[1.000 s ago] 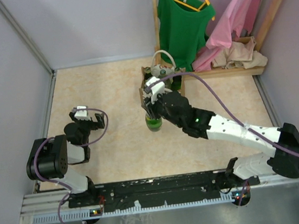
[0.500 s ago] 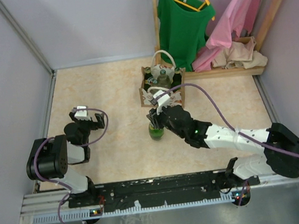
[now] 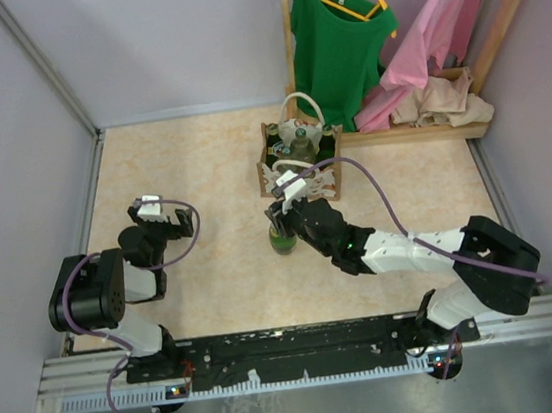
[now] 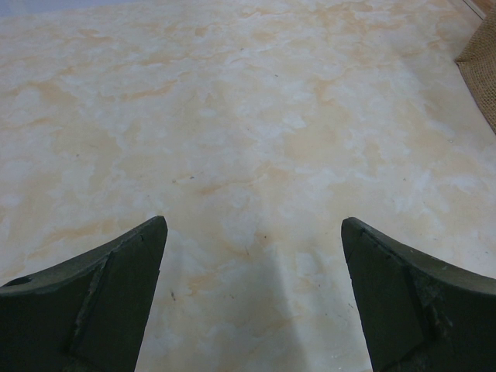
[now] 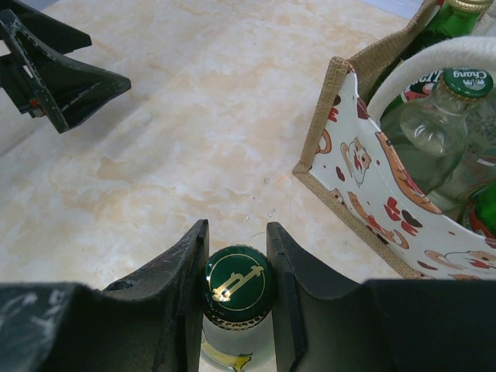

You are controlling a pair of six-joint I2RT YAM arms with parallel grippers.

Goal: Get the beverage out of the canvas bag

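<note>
Top: beverage bottle (image 3: 281, 245) upright, on or just above counter (image 3: 191, 167), just in front of canvas bag (image 3: 304, 168), so outside it; right end effector (image 3: 282, 226) at its neck. L wrist: left end effector (image 4: 253, 294) spread wide, empty, well apart, prob. to keep clear. R wrist: jaws pinched below cap, prob. steadying for set-down; other bottles (image 5: 434, 128) inside bag.
</note>
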